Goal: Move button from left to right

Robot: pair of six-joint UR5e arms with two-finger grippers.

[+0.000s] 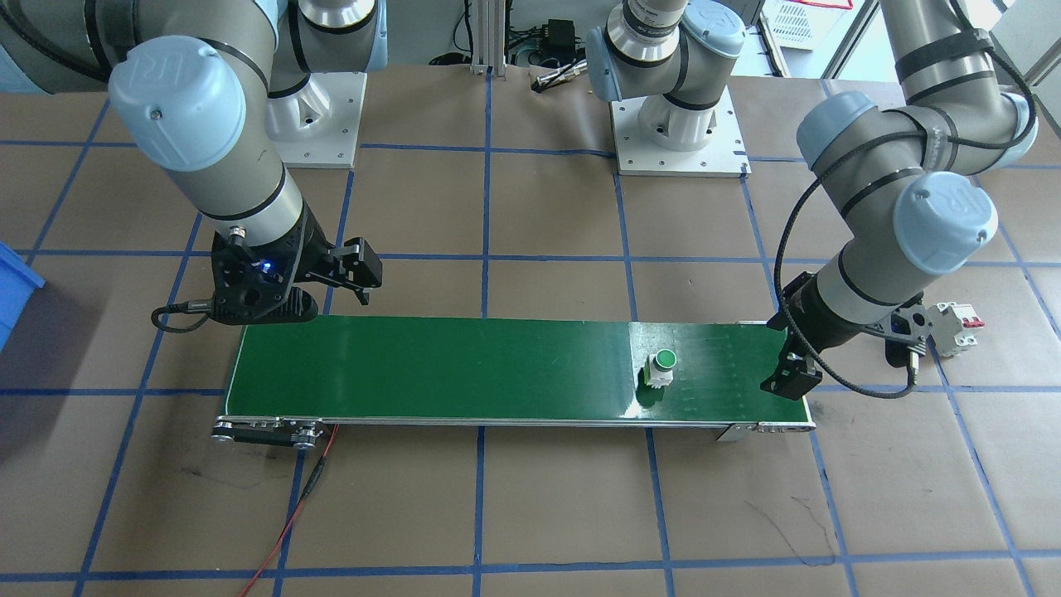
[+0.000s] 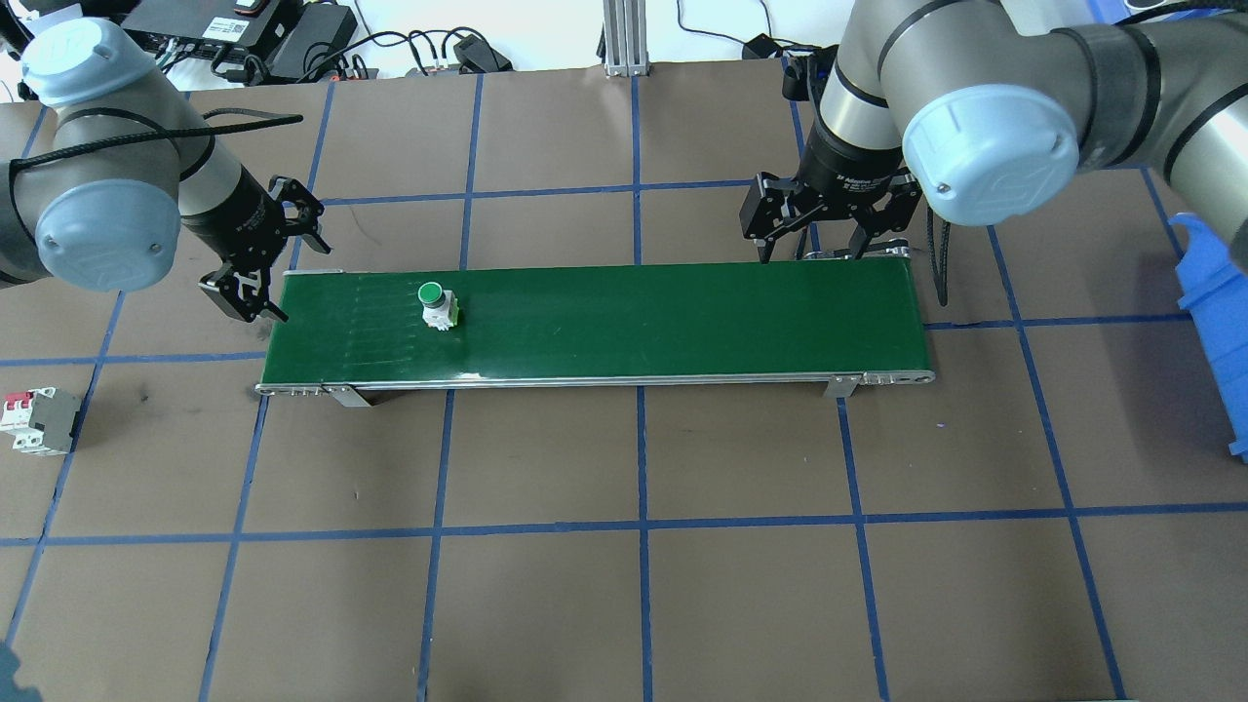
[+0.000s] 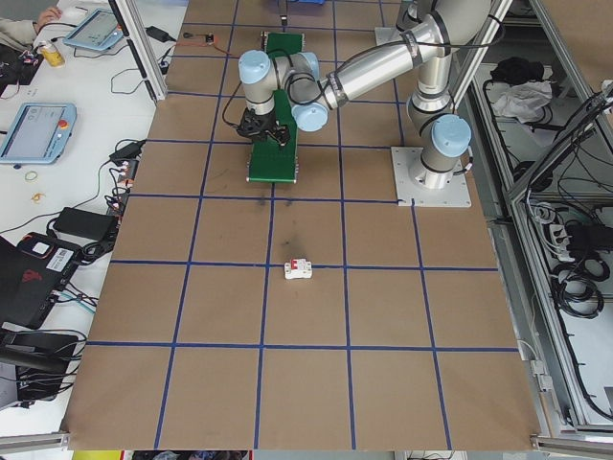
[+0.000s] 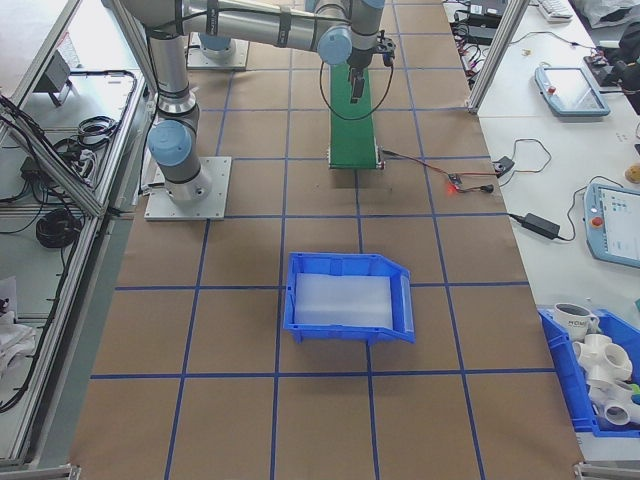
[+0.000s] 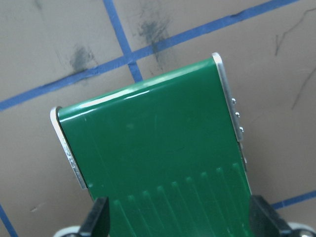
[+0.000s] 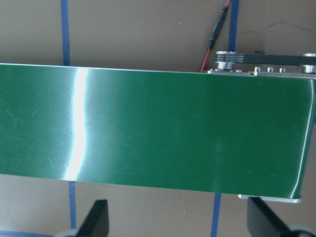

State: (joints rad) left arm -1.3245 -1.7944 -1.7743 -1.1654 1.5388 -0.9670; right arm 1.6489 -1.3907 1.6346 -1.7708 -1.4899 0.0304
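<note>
1 button (image 2: 435, 303) stands green cap up on the green conveyor belt (image 2: 682, 317), near its left end. 2 grippers, both spread and empty: left gripper (image 2: 261, 255) hovers at that end, right gripper (image 2: 817, 226) at the other. 1 circuit breaker (image 2: 37, 421) lies on the table (image 2: 741, 565).
</note>
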